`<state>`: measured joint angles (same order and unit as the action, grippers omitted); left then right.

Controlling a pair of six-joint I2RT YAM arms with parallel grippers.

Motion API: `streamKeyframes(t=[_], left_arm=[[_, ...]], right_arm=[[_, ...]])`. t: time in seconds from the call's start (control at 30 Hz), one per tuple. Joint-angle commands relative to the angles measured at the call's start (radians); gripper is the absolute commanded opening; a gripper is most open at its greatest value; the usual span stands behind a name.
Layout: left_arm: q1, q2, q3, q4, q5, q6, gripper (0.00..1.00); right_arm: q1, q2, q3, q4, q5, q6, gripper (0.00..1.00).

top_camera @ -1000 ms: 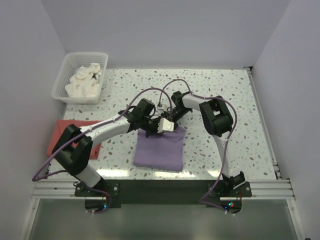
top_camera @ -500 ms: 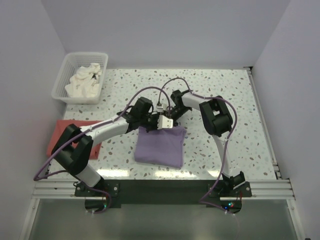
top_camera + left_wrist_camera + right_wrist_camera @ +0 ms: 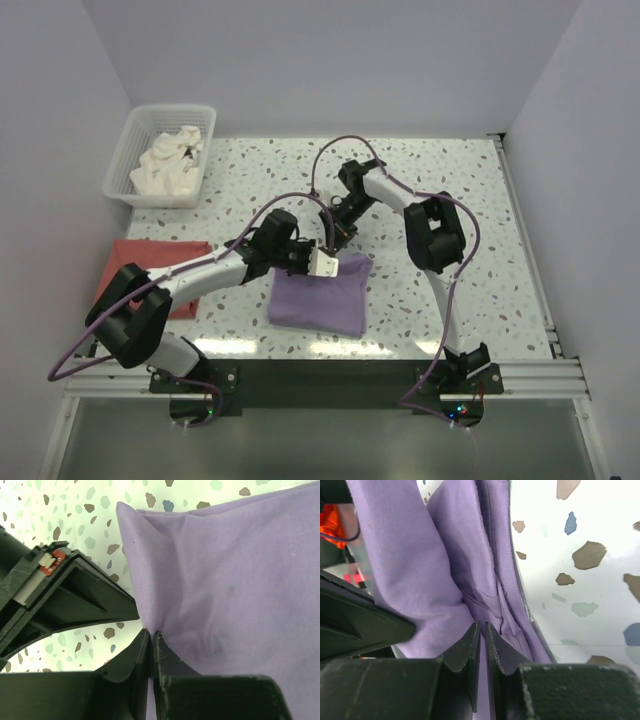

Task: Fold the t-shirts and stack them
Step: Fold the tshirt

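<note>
From above, we see the purple t-shirt [image 3: 318,298] lying folded into a rough rectangle on the speckled desk [image 3: 490,230], at the near middle, between the two arm bases. The left tool [image 3: 330,262] reaches in from the left and sits at the shirt's far edge, while the right tool [image 3: 336,236] comes down from the far side and meets that same edge just beside it. The two tools are close together. At the far left corner a white basket [image 3: 122,165] holds a crumpled heap of white clothes [image 3: 168,165], and a folded red t-shirt [image 3: 128,268] lies flat on the left side of the desk, partly under the left arm and well apart from the purple one. In the left wrist view, the left tool [image 3: 151,635] has its fingers pressed together on a ridge of the purple cloth [image 3: 235,580]. No gap shows between them, and the fabric puckers where they grip. A corner of the shirt stands up against the bare desk [image 3: 75,510]. In the right wrist view, the right tool [image 3: 482,630] has its fingers drawn almost fully together on several bunched layers of the purple shirt [image 3: 405,555], with only a thin slit between the tips. A hemmed edge runs beside them, and the desk [image 3: 590,595] shows to the right.
</note>
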<state>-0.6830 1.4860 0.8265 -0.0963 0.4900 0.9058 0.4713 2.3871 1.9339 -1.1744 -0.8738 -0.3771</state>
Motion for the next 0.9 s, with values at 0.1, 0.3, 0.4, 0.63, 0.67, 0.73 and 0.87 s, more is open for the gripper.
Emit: streamKeyframes(t=[0.1, 0.3, 0.4, 0.63, 0.67, 0.73, 0.87], left_arm=[[-0.018, -0.059, -0.035, 0.079, 0.001, 0.074, 0.0], [-0.021, -0.061, -0.041, 0.165, -0.028, 0.088, 0.0], [-0.023, -0.053, -0.036, 0.197, -0.036, 0.093, 0.0], [-0.021, -0.007, -0.02, 0.253, -0.074, 0.1, 0.0], [-0.021, -0.004, -0.02, 0.259, -0.08, 0.104, 0.0], [-0.021, 0.01, -0.021, 0.273, -0.087, 0.107, 0.0], [-0.02, 0.028, -0.044, 0.317, -0.106, 0.114, 0.0]], right_arm=[[0.004, 0.082, 0.088, -0.079, 0.07, -0.08, 0.11], [0.012, 0.116, 0.057, -0.077, 0.073, -0.106, 0.09], [0.012, 0.129, 0.051, -0.085, 0.068, -0.126, 0.09], [0.012, 0.118, 0.025, -0.08, 0.071, -0.152, 0.08], [0.012, 0.119, 0.025, -0.083, 0.071, -0.157, 0.08], [0.012, 0.118, 0.025, -0.09, 0.07, -0.16, 0.08], [0.012, 0.115, 0.034, -0.091, 0.064, -0.163, 0.09]])
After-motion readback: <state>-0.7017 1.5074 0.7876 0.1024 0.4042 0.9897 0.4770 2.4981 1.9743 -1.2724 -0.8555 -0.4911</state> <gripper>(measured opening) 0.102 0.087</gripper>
